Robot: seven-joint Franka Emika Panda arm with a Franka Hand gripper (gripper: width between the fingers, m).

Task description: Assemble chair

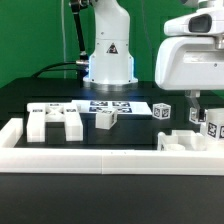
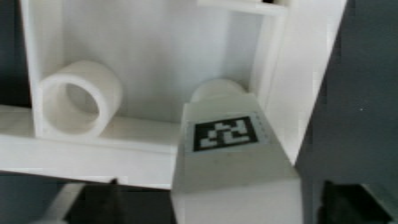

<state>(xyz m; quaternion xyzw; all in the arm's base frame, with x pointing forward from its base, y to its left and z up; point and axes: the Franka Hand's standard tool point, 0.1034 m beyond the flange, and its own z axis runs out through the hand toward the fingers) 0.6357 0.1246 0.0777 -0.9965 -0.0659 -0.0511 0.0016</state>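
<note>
Currently, the jaws are hanging at a tagged chair post point(image 2: 228, 150) over the bench point(image 1: 130, 138); not pinching it yet.

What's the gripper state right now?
Gripper: open; cannot tell whether it is moving. A tagged chair part sits right at it, but is not gripped yet.

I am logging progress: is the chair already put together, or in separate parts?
In separate parts. In the exterior view a blocky white piece, a small tagged piece and a tagged block lie apart from one another.
</note>
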